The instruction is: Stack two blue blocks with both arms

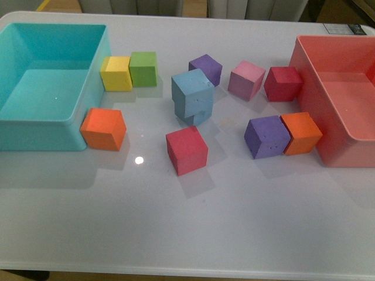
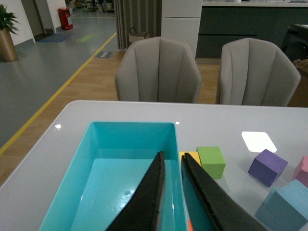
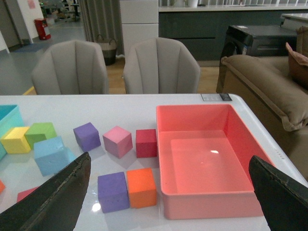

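The lower blue block (image 1: 199, 117) is mostly hidden beneath the upper blue block (image 1: 191, 92); its exact seating seems unclear.

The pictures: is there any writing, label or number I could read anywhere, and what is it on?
No text can be read.
Dark label at the table's far right edge: print too small to read.
Pink sign on the far wall: blurred.
The cubes and both bins carry no writing.

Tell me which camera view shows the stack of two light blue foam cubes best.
The front view: the stacked blue cubes sit mid-table, both visible, the upper one twisted on the lower. The right wrist view shows the stack from farther off, the lower cube mostly hidden. The left wrist view catches only a cropped part at the frame's edge.
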Robot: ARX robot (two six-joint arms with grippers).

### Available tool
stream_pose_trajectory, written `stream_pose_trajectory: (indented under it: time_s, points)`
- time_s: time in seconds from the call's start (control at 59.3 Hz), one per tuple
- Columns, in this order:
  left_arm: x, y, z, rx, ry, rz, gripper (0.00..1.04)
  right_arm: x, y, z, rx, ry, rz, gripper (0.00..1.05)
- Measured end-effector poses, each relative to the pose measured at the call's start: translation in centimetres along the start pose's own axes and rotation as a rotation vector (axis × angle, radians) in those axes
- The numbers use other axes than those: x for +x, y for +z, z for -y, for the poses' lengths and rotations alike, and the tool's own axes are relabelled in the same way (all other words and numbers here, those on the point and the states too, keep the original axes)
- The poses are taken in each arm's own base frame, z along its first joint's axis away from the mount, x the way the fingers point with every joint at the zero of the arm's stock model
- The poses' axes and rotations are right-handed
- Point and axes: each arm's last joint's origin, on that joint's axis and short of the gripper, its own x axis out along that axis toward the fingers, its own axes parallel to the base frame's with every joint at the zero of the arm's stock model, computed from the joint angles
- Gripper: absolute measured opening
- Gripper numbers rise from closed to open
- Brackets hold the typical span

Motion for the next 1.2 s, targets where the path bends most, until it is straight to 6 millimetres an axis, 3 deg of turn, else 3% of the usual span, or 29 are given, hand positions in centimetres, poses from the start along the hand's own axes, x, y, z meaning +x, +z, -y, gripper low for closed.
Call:
stream_pose_trajectory:
  time_s: [0.051, 0.219, 0.422, 0.776, 1.198]
  points:
    - [-0.7, -0.2, -0.1, 0.001, 0.001, 0.000, 0.11, 0.0, 0.0, 0.0, 0.000, 0.000, 0.000, 0.96]
    - [-1.0, -0.1, -0.3, 0.011, 0.006, 0.009, 0.40, 0.0, 0.0, 0.0, 0.000, 0.000, 0.000, 0.96]
    - [-3.4, -0.9, -1.5, 0.010, 0.000, 0.006, 0.01, 0.0, 0.0, 0.0, 0.000, 0.000, 0.000, 0.96]
    - [-7.0, -2.7, -1.6, 0.012, 0.002, -0.006, 0.02, 0.0, 0.0, 0.0, 0.000, 0.001, 0.000, 0.96]
    - [-9.3, -2.0, -1.6, 0.012, 0.003, 0.017, 0.02, 0.0, 0.0, 0.0, 0.000, 0.002, 0.000, 0.96]
